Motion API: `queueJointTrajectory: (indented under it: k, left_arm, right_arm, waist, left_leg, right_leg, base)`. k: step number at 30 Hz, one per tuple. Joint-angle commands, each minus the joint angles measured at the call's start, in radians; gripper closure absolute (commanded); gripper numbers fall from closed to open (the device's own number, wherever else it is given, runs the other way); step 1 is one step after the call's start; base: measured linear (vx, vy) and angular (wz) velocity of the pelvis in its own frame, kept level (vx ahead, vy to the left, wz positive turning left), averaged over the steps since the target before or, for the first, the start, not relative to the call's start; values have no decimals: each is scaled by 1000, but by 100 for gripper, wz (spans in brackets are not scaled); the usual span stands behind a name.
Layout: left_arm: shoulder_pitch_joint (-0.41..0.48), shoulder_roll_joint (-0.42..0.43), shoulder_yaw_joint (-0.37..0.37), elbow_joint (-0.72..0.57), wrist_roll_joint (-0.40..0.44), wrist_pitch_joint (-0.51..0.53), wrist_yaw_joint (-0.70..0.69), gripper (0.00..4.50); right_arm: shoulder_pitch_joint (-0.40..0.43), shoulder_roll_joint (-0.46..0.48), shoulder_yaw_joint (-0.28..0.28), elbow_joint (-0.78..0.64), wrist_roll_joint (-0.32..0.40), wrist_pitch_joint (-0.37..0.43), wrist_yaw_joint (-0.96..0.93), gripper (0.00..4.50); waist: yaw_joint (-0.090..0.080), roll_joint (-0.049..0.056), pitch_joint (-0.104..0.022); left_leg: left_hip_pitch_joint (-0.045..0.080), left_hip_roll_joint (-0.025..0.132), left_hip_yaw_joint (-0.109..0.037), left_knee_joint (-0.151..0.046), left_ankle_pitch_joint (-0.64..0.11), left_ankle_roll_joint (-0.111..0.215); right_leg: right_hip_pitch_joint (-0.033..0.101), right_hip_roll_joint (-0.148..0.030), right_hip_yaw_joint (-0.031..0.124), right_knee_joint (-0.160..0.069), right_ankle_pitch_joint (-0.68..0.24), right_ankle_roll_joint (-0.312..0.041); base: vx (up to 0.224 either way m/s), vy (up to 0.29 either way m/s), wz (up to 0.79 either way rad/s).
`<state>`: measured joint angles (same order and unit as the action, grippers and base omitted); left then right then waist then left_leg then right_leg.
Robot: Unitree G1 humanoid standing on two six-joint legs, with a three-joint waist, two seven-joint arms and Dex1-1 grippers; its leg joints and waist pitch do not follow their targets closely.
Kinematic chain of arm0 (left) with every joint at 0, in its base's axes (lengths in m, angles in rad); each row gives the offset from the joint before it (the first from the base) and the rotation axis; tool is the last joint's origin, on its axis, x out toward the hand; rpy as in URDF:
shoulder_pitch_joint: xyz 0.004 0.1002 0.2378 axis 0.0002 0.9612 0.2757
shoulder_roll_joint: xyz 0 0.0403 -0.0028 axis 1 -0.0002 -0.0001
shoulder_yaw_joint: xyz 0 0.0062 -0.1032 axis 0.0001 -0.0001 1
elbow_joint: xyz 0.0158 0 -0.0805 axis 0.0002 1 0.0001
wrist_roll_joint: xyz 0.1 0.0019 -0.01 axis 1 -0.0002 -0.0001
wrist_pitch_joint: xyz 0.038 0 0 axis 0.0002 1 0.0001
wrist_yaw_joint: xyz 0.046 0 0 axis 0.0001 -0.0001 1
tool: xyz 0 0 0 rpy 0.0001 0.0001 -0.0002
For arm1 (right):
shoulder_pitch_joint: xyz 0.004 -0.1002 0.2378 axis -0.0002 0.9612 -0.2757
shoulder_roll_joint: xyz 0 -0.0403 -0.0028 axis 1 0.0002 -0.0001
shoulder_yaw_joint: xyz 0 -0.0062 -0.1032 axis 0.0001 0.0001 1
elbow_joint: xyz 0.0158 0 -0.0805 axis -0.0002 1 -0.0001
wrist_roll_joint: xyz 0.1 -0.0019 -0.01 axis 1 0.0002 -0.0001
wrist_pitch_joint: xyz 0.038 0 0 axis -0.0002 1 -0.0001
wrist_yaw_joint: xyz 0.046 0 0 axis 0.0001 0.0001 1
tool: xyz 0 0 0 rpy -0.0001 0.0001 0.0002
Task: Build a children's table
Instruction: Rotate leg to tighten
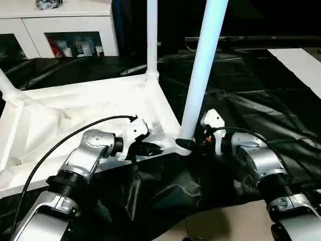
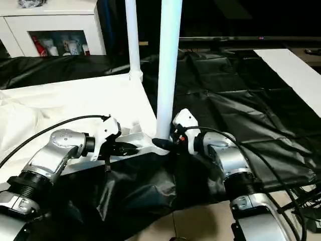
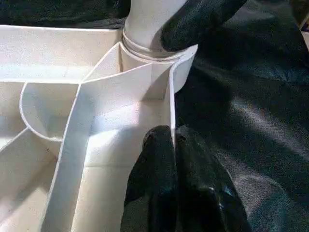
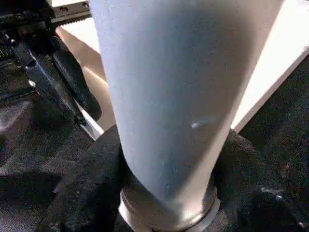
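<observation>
While the white tabletop (image 1: pixel 75 115) lies upside down on black sheeting (image 1: pixel 261 105), ribbed underside facing up, I see my two hands meeting at its nearest corner socket (image 3: pixel 149 63). My right hand (image 1: pixel 189 143) is clenched around the base of a white tapered leg (image 1: pixel 203 65), one black finger on each side of the tube just above the socket. The leg stands in that socket and rises out past the upper edge of the head view, leaning slightly. My left hand (image 1: pixel 150 149) sits just beside that socket, its fingers (image 3: pixel 159 179) pinched together on the tabletop's thin side wall; one finger lies inside the rim, the other outside. A second leg (image 1: pixel 151 35) stands upright in the corner socket farther along the same edge of the tabletop. A third leg (image 1: pixel 7 85) angles up from the corner across from that one. Beyond the tabletop stands a white cabinet (image 1: pixel 55 30) with glass doors.
</observation>
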<state>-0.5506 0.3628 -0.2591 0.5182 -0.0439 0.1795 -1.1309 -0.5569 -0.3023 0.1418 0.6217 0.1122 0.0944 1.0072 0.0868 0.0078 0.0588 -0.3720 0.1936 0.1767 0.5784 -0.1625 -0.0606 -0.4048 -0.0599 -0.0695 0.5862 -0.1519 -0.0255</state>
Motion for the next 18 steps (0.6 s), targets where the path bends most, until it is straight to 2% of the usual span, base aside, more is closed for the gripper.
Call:
queueJointTrajectory:
  k: [1,3,5,8,9,12,13,14,15,16,18]
  left_arm:
    - [-15,-12,5,-7,1,-4,21,450]
    - [-40,-43,16,30,20,5,101,450]
    - [-53,-57,20,48,27,7,134,450]
    - [-108,-119,36,116,47,20,258,450]
    - [-126,-137,42,137,50,26,294,450]
    - [-167,-176,53,187,57,30,370,450]
    - [-180,-188,56,203,61,30,393,450]
    - [-196,-203,57,226,67,21,420,450]
    - [-217,-225,54,255,74,-1,444,450]
    - [-222,-231,53,262,75,-7,449,450]
    - [-234,-242,47,281,81,-28,449,450]
  right_arm:
    - [2,8,6,-6,-6,4,-13,210]
    - [23,39,-9,-12,-2,27,-75,234]
    - [25,56,-19,-3,-4,37,-120,239]
    - [16,139,-61,59,-17,71,-323,249]
    - [10,164,-70,75,-18,81,-374,250]
    - [-10,217,-93,114,-21,105,-490,251]
    - [-19,235,-101,130,-24,112,-534,251]
    - [-33,259,-112,152,-29,120,-595,251]
    - [-57,295,-106,188,-46,110,-660,251]
    - [-63,304,-103,196,-51,106,-672,251]
    - [-76,330,-96,214,-56,86,-674,251]
  waist:
    - [-4,3,-73]
    - [-4,2,-68]
    - [-5,3,-69]
    - [-9,3,-66]
    - [-10,13,-66]
    - [-19,9,-65]
    - [-21,10,-64]
    - [-21,15,-65]
    - [-27,15,-63]
    - [-33,13,-66]
    - [-36,12,-65]
  left_leg:
    - [18,37,-8,-59,-244,32]
    - [21,36,-8,-61,-263,27]
    - [26,35,-10,-62,-277,16]
    - [28,33,-12,-63,-306,1]
    - [30,31,-16,-64,-324,-7]
    - [34,28,-18,-65,-356,-17]
    - [31,27,-18,-65,-360,-16]
    - [33,27,-21,-65,-364,-17]
    - [32,25,-20,-65,-374,-18]
    - [34,25,-24,-65,-389,-23]
    - [30,25,-24,-66,-395,-14]
  right_leg:
    - [51,-76,43,-69,-306,-189]
    - [47,-77,44,-76,-349,-177]
    - [44,-77,43,-80,-382,-170]
    - [41,-79,42,-88,-441,-152]
    - [41,-81,40,-91,-476,-134]
    - [36,-77,36,-98,-508,-121]
    - [37,-79,36,-101,-516,-114]
    - [37,-81,35,-101,-518,-114]
    - [33,-78,34,-105,-524,-112]
    - [35,-79,32,-104,-526,-113]
    - [38,-80,31,-107,-521,-111]
  base:
    - [0,0,0]
    - [0,0,0]
    - [0,0,0]
    - [0,0,0]
    - [0,0,0]
    - [0,0,0]
    - [0,0,0]
    - [0,0,0]
    - [0,0,0]
    - [0,0,0]
    - [0,0,0]
